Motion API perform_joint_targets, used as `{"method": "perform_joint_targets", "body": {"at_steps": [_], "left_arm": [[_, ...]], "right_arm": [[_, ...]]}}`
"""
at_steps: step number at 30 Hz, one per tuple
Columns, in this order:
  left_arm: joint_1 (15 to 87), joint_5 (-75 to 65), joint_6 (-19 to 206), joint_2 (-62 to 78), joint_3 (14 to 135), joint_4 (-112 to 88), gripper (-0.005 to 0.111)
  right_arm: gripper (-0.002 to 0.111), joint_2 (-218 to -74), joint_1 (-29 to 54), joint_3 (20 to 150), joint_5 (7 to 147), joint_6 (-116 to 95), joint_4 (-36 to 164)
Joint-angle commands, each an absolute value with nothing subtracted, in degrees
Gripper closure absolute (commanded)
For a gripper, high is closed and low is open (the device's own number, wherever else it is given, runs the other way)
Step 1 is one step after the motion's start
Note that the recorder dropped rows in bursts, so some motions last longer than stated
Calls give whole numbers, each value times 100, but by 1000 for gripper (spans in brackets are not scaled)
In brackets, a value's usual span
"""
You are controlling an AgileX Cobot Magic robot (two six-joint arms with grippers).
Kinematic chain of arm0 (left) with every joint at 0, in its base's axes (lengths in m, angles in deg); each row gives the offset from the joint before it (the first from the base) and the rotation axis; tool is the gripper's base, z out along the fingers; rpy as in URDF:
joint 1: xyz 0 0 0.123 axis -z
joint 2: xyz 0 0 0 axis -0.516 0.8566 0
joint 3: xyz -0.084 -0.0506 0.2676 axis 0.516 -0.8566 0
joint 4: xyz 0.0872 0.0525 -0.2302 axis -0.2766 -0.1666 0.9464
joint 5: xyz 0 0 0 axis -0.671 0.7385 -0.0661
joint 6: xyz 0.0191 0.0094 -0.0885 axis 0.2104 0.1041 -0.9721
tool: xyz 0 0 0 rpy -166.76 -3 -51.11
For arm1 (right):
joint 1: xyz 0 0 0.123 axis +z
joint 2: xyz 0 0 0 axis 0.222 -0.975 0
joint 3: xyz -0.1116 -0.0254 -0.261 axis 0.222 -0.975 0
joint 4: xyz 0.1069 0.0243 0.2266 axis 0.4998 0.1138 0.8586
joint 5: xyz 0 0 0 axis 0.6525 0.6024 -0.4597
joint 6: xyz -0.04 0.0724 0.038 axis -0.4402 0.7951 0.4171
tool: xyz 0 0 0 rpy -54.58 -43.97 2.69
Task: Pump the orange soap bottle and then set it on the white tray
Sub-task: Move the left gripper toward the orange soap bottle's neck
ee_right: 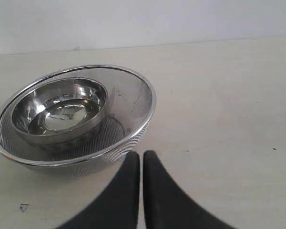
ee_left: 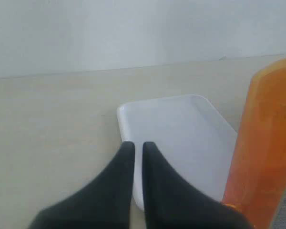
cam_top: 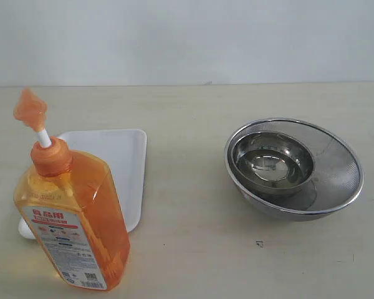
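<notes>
My left end effector (ee_left: 138, 145) is closed, its two dark fingers pressed almost together with nothing between them. It hangs well above the counter, short of the white tray (ee_left: 181, 129). The orange soap bottle (cam_top: 75, 212) stands upright on the counter (cam_top: 193, 249), apart from my fingers. In the exterior view it sits in front of the tray's near left corner and hides part of it; the tray itself carries nothing. My right end effector (ee_right: 142, 155) is likewise closed and empty, high over the counter near a mesh steel bowl (ee_right: 128, 102) with a small steel bowl (ee_right: 59, 107) nested inside it.
</notes>
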State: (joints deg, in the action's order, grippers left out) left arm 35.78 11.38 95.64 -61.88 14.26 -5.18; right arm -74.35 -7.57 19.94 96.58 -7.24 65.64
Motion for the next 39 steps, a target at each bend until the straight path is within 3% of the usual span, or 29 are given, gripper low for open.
{"method": "perform_joint_targets", "body": {"at_steps": [1, 28, 39], "left_arm": [[3565, 1085, 9505, -6208, 1408, -524, 101], [3565, 1075, 10055, -6208, 1408, -561, 101], [3565, -984, 9592, -6208, 1408, 1635, 101]], "right_arm": [[109, -7410, -771, 1994, 9594, -724, 6549], [109, -7410, -771, 1994, 9594, -724, 6549], [109, -7410, -771, 1994, 9594, -724, 6549]]}}
